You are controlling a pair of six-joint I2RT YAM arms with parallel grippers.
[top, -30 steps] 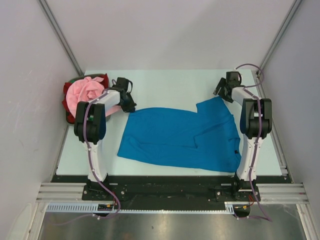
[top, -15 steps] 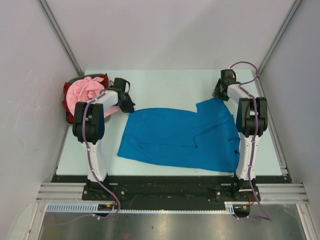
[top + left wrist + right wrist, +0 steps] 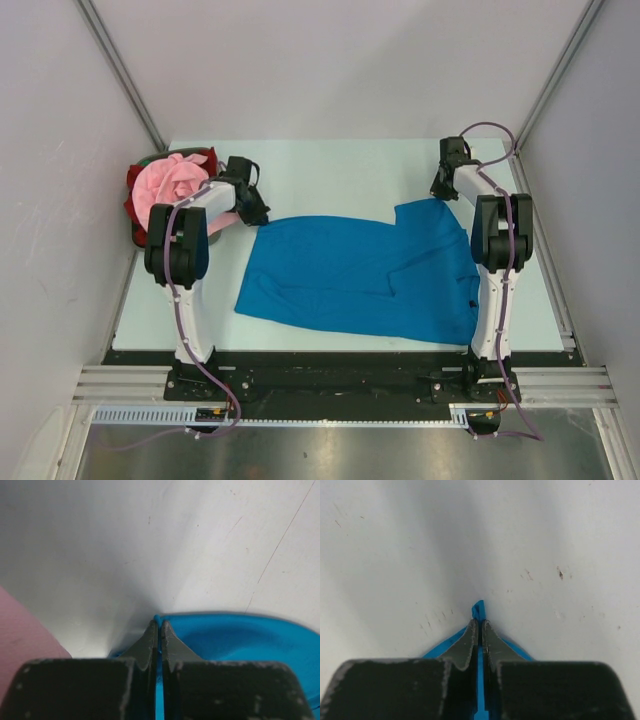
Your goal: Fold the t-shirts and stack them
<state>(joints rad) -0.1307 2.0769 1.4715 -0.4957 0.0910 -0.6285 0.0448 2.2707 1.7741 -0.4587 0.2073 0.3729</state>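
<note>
A bright blue t-shirt (image 3: 360, 278) lies spread across the middle of the table. My left gripper (image 3: 262, 216) is shut on its far left corner; in the left wrist view blue cloth (image 3: 240, 640) is pinched between the closed fingertips (image 3: 159, 625). My right gripper (image 3: 438, 192) is shut on the shirt's far right corner, and a small tuft of blue cloth (image 3: 479, 609) pokes out past its tips (image 3: 479, 624). A light pink t-shirt (image 3: 178, 180) is bundled on a red one (image 3: 140, 200) at the far left, with a bit of green (image 3: 150, 158) behind.
The pale table (image 3: 340, 165) runs to grey walls at the back and sides. A pink edge (image 3: 25, 630) shows at the left of the left wrist view. The black base rail (image 3: 330, 375) lies along the near edge.
My right gripper has moved slightly toward the back and closed on the blue shirt's far right corner. The left gripper kept its hold and hardly moved.
</note>
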